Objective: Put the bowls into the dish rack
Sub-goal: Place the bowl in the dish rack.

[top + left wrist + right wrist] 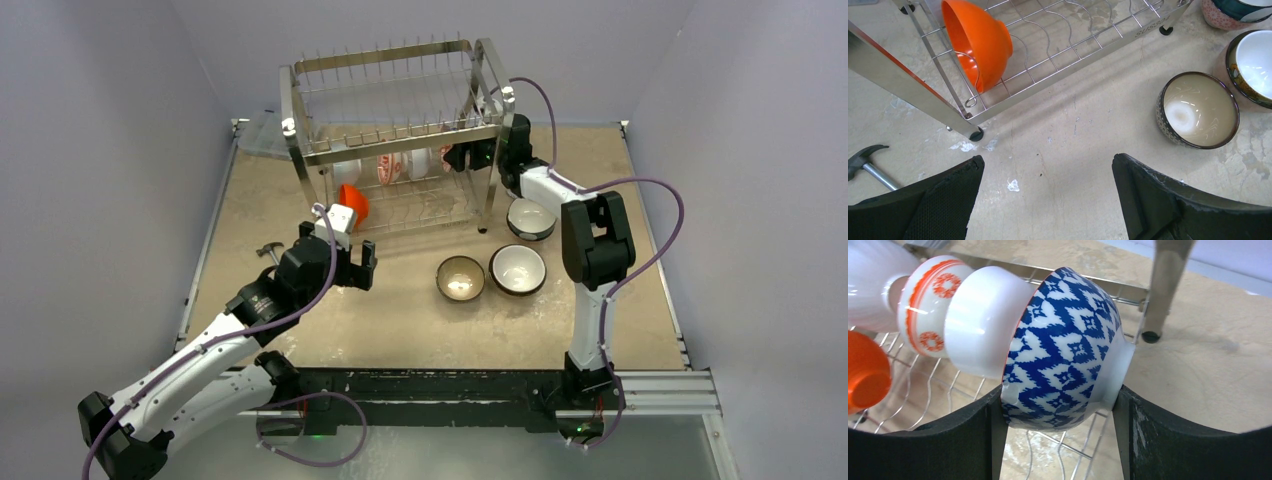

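Top external view, read left to right. I see a hammer [267, 250] lying on the table [420, 330], near the rack's near-left leg. Next to it, the left gripper [352, 275] hangs over bare table in front of the rack [395, 145]. Its jaws are spread wide with nothing between them.

The rack is a shiny two-tier wire frame. Only its lower tier is loaded.
- The orange bowl [352, 203] stands on edge at the left end, propped against a wire loop.
- A floral bowl [928, 305], white with red-orange rings, lies on its side further right.
- A plain white bowl [983, 340] is nested against it.
- The blue bowl [1063, 350], white with a blue diamond pattern, sits at the right end with a gap between its rim and the white bowl.

The right gripper [462, 157] reaches in past the rack's right post and is clamped on the blue bowl, one pad on each side. I cannot tell whether this bowl rests on the wires.

One single bowl and two nested stacks stand upright on the table, outside the rack.
- A brown bowl [461, 278] is in front of the rack.
- A dark-sided stack [518, 268] with a white inside is just beside it, to the right.
- A second stack [531, 218] is behind that one, near the right forearm.
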`<action>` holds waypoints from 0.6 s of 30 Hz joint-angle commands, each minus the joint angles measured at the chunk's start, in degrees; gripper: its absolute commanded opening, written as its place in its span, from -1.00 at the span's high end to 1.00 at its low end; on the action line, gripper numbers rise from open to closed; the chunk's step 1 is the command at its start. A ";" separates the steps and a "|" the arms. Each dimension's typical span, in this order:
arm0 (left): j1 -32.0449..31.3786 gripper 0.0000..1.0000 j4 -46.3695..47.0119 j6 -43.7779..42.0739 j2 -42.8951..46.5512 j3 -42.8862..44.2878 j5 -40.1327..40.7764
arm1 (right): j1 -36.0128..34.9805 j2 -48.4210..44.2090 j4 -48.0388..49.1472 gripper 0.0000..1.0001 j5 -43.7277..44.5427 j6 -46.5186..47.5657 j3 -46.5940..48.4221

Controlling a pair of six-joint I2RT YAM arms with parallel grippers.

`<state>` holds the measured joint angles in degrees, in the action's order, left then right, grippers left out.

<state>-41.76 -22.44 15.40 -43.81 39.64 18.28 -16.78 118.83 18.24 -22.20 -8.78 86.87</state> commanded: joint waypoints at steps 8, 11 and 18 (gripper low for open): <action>0.06 -0.96 0.90 -0.52 -0.23 0.01 -0.43 | -1.65 -1.56 3.30 1.00 7.78 5.86 1.45; 0.08 -0.96 0.90 -0.54 -0.35 0.06 -0.51 | -2.34 -0.28 1.52 1.00 6.74 7.36 2.92; 0.05 -0.96 0.97 -0.49 -0.38 0.02 -0.59 | -5.02 1.09 -0.68 1.00 12.94 11.15 3.53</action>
<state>-41.76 -22.41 15.40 -44.29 39.64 18.22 -18.13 118.93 17.69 -15.84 -2.20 87.22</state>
